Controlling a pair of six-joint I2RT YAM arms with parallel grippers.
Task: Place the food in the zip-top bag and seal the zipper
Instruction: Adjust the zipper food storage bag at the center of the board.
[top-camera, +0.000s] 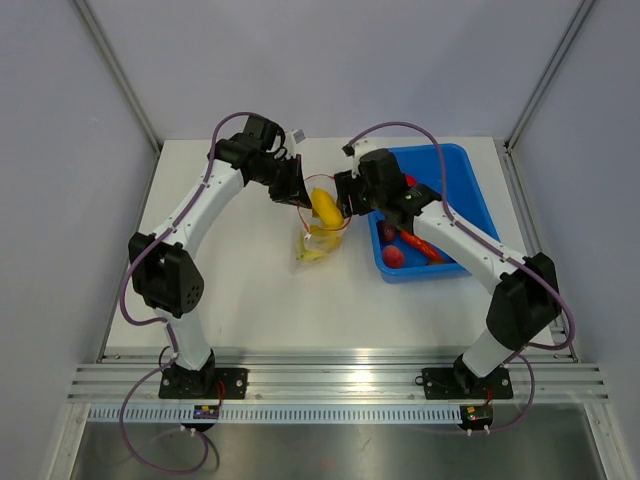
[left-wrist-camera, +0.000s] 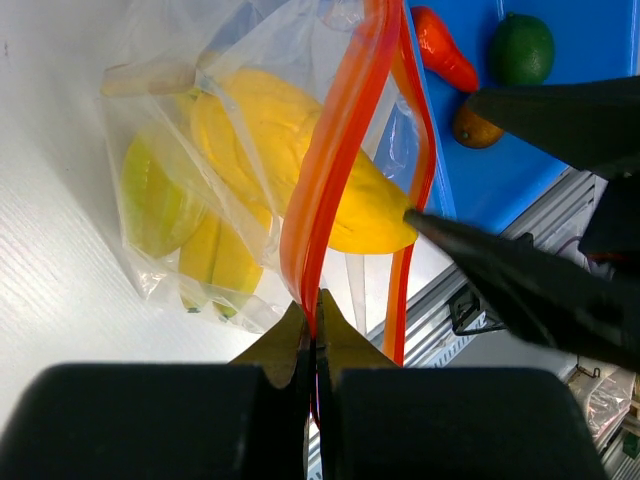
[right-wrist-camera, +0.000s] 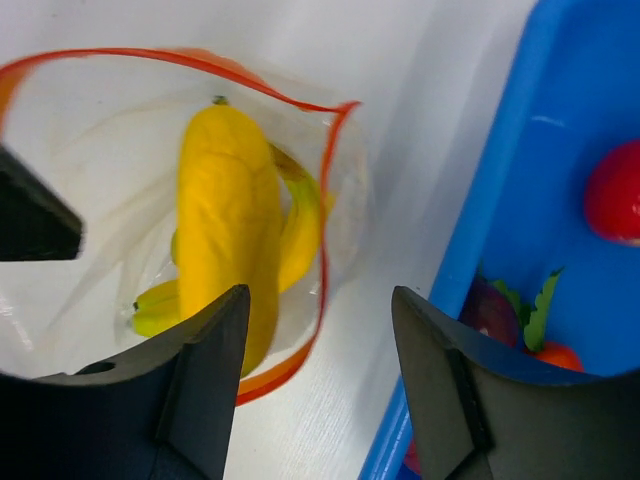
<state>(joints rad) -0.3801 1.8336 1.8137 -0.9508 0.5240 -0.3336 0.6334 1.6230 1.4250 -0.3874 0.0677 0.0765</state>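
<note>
The clear zip-top bag (top-camera: 318, 246) hangs open at the table's middle. The thick yellow piece of food sits inside its mouth, above a smaller yellow-green banana-like piece at the bottom. My left gripper (top-camera: 296, 192) is shut on the orange-red zipper (left-wrist-camera: 340, 130) and holds the rim up; its tips (left-wrist-camera: 314, 308) pinch the strip. In the left wrist view the thick yellow piece shows through the plastic. My right gripper (top-camera: 346, 203) is open and empty, just above the bag's right rim. In the right wrist view (right-wrist-camera: 320, 310) it stands over the zipper (right-wrist-camera: 326, 230) and the thick yellow piece.
A blue bin (top-camera: 470, 170) stands at the right, close to the bag. It holds a red tomato (right-wrist-camera: 615, 195), a red-orange carrot (left-wrist-camera: 445, 50), a green lime (left-wrist-camera: 521, 47) and other toy food. Its wall (right-wrist-camera: 500, 200) is right beside my right gripper.
</note>
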